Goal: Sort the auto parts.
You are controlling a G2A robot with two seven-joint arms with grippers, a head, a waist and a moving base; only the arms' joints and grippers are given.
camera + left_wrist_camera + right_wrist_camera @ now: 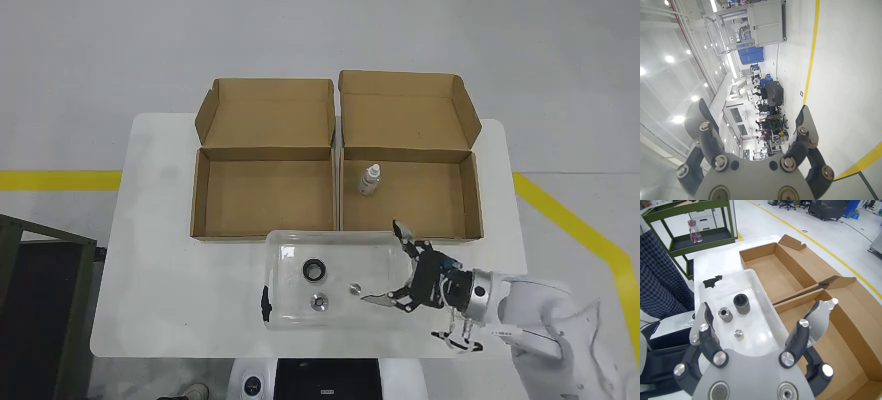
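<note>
A clear plastic tray [290, 245] [753, 275] at the table's front holds three metal parts. They are a black-bored linear bearing [315, 268] [741, 303], a grey slotted cylinder [320, 304] [725, 314] and a small round piece [354, 288] [739, 334]. My right gripper [380, 261] [762, 304] hovers open over the tray's right end, high above the table, holding nothing. My left gripper [752, 105] is open and empty, aimed out at the room.
Two open cardboard boxes stand behind the tray: the left box [265, 195] [772, 270] is bare, and the right box [440, 200] [848, 332] holds a small white bottle [369, 180] [832, 302]. A green cart [40, 300] [696, 222] stands left of the table.
</note>
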